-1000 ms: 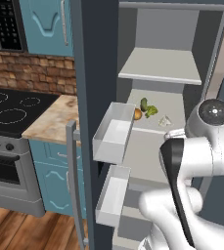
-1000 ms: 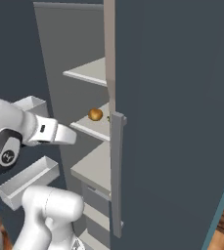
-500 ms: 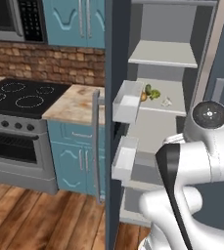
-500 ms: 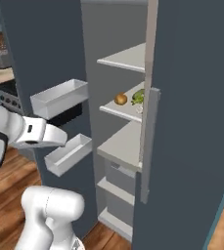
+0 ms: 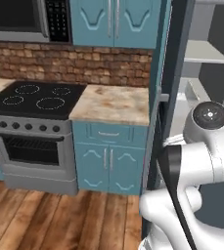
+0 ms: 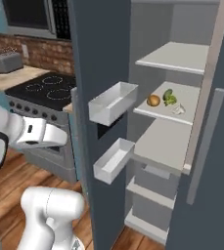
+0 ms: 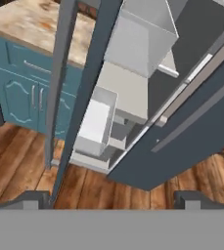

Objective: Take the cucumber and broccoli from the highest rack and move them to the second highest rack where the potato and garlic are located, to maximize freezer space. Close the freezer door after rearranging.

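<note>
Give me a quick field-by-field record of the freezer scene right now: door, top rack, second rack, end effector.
freezer door: open, two bins on its inner side
highest rack: bare
second rack: potato, green vegetables and a pale item, probably the garlic
end effector: open, holding nothing, facing the door's edge
stove: left of the freezer

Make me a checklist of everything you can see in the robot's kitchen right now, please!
Surface: highest rack bare; second highest rack holds food.
Job's things: potato, a green vegetable and a pale piece, likely the garlic, lie together on the second highest rack; cucumber and broccoli can't be told apart.
Freezer door: open, two door bins.
Clutter: toaster on counter.
Grippers: gripper open, empty.
Cables: nothing seen.
Surroundings: stove, microwave, blue cabinets, wood floor.
</note>
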Controlling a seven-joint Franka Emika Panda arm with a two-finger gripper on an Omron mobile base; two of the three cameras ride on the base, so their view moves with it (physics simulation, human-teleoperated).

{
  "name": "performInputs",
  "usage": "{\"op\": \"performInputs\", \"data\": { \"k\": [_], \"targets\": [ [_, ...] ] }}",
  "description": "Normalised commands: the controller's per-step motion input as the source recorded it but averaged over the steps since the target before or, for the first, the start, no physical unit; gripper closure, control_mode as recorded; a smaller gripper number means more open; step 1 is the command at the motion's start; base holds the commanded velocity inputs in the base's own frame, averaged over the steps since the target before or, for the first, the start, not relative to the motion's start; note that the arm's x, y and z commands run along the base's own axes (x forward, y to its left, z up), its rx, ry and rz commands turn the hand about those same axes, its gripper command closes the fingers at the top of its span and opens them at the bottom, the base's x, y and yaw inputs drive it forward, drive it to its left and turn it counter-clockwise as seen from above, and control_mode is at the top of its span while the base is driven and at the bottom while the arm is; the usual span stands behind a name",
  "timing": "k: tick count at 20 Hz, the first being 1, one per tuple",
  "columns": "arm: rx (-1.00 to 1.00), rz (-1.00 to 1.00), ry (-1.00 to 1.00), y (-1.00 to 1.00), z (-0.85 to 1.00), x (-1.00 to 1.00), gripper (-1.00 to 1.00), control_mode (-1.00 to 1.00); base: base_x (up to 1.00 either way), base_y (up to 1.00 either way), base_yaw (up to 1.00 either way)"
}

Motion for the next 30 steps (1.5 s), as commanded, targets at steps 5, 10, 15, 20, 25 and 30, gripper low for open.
{"op": "performInputs", "data": {
  "k": [5,10,15,20,25,30],
  "targets": [
    [0.00,0.00,0.00,0.00,0.00,0.00,-1.00,1.00,0.00,0.70,-0.72],
    [0.00,0.00,0.00,0.00,0.00,0.00,-1.00,1.00,0.12,0.78,-0.71],
    [0.00,0.00,0.00,0.00,0.00,0.00,-1.00,1.00,0.17,0.83,-0.63],
    [0.00,0.00,0.00,0.00,0.00,0.00,-1.00,1.00,0.28,0.76,-0.61],
    [0.00,0.00,0.00,0.00,0.00,0.00,-1.00,1.00,0.38,0.72,-0.50],
    [0.00,0.00,0.00,0.00,0.00,0.00,-1.00,1.00,0.32,0.57,-0.41]
  ]
}}
